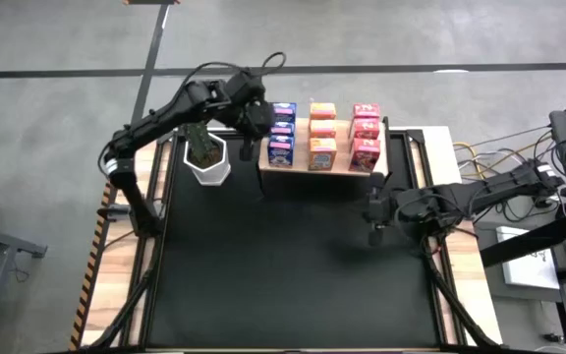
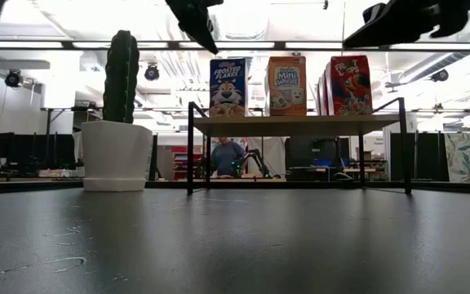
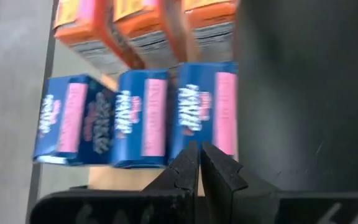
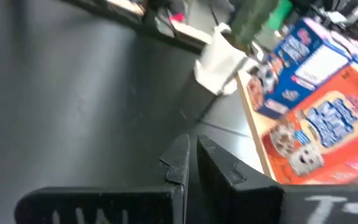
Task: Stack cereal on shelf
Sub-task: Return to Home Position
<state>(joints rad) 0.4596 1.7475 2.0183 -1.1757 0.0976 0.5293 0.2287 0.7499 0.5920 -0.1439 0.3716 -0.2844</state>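
Note:
Nine small cereal boxes stand upright on the wooden shelf (image 1: 300,149) at the table's far side: three blue (image 1: 282,133), three orange (image 1: 322,136), three red (image 1: 366,136). In the low view they show as blue (image 2: 228,86), orange (image 2: 287,85) and red (image 2: 349,84) on the board (image 2: 300,124). My left gripper (image 1: 255,120) is shut and empty, held above the blue boxes (image 3: 142,118) at the shelf's left end. My right gripper (image 1: 375,214) is shut and empty, above the mat in front of the shelf's right end.
A white hexagonal pot with a green cactus (image 1: 207,157) stands left of the shelf, under the left arm; it also shows in the low view (image 2: 117,151). The black mat (image 1: 293,265) covers the table in front of the shelf. Cables and equipment lie off the right edge.

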